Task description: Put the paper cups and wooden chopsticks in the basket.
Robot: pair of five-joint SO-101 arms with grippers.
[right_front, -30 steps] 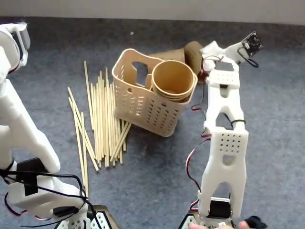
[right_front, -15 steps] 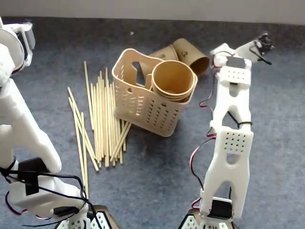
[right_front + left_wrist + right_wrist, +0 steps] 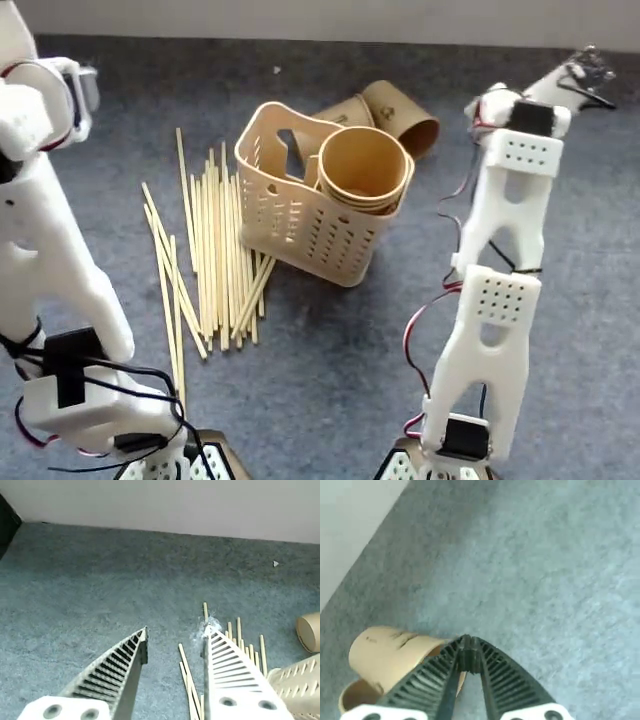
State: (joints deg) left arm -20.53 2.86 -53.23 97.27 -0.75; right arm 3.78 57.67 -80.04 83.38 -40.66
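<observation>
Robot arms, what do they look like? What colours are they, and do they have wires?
Both arms are white plastic. The right arm has patches of round holes, with red and black wires looping beside it. The left arm has black cables near its base. The left gripper is white, pointed and ribbed; the right gripper is black and ribbed.

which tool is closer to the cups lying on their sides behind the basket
Right. The right tool, shut, is off to one side of the lying cups; the left tool, open, is beyond the basket from them, near the chopsticks' far tips.
</observation>
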